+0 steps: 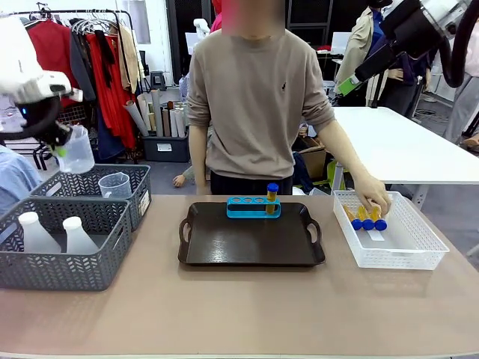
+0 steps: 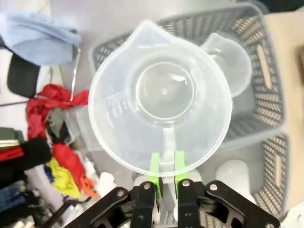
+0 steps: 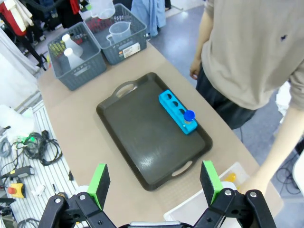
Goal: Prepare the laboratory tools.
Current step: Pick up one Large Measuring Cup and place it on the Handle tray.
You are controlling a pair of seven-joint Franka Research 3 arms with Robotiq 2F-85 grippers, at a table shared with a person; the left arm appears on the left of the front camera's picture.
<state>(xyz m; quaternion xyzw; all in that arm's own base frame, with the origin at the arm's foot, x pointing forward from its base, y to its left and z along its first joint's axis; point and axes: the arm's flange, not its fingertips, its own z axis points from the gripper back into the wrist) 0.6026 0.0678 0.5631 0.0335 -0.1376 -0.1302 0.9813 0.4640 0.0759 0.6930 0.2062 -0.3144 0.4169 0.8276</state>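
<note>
Left pincer (image 2: 165,167) clamped on beaker (image 2: 161,95) handle, above grey basket (image 2: 273,95) holding second beaker (image 2: 231,66). Right pincer (image 3: 155,182) wide apart, high over tray (image 3: 142,142); rack (image 3: 175,110) below holds one tube (image 3: 189,116). White basket (image 1: 408,259): seemingly three tubes (image 1: 367,218).

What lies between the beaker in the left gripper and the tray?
The second beaker, in the grey basket. The beaker, held by the left gripper, hangs above the grey basket; the tray has bare floor, with the blue rack at its far edge.
</note>
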